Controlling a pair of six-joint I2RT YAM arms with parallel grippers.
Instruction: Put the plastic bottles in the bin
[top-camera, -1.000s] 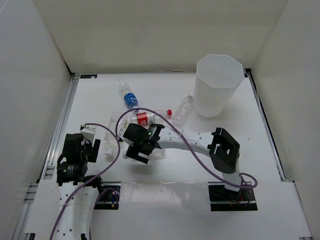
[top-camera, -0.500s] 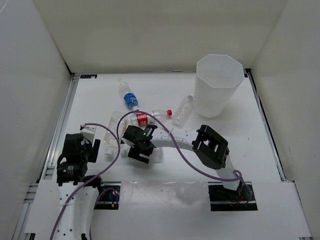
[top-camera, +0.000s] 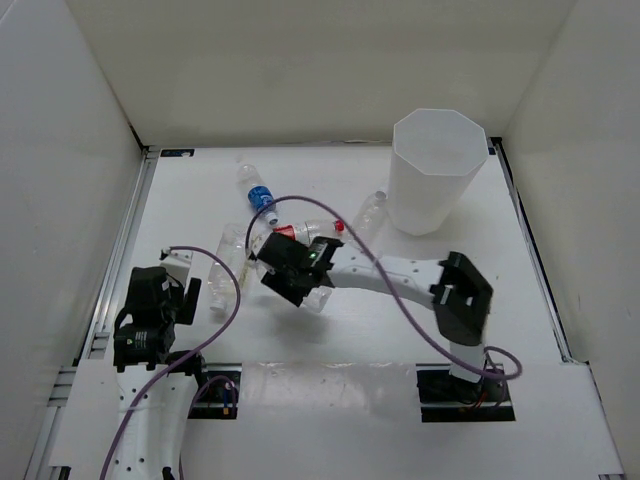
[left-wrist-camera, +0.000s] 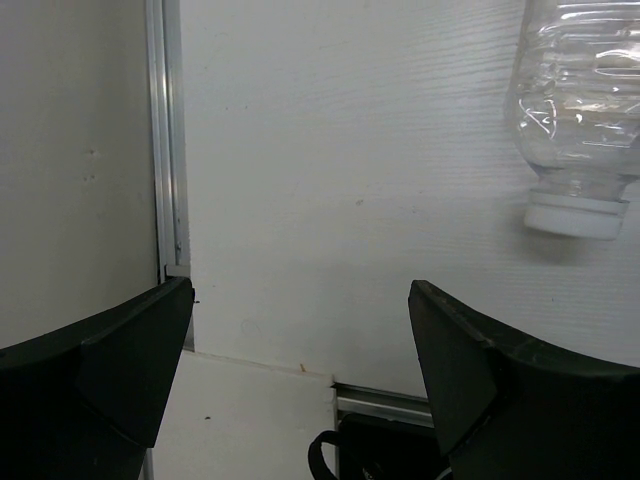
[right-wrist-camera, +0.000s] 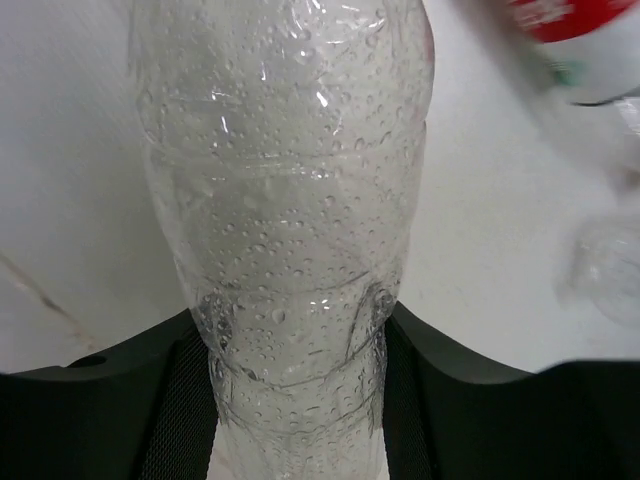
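Since half a second ago my right gripper (top-camera: 293, 272) has shifted away from the arm bases and a little toward the bin, and the right elbow has swung out to the right. Its fingers (right-wrist-camera: 190, 400) are clamped on an unlabelled bottle (right-wrist-camera: 285, 180), clear and beaded with droplets inside; I cannot tell whether it is off the table (top-camera: 500, 260). Just beyond it in the wrist view lies the red-label bottle (top-camera: 298, 233), on its side with its red cap (top-camera: 339, 227) pointing toward the bin. Farther back the blue-label bottle (top-camera: 259, 193) lies on its side, its cap end almost touching the red-label bottle. Another clear bottle (top-camera: 368, 216) lies just beside the foot of the bin (top-camera: 425, 200), which stands upright at the far right of the table, well apart from the bottle I hold. On the left, my left gripper (left-wrist-camera: 298, 300) holds nothing, its fingers spread wide above bare table, and a capped clear bottle (left-wrist-camera: 577, 100) lies ahead of it to the right, white cap toward the gripper, not touching it.
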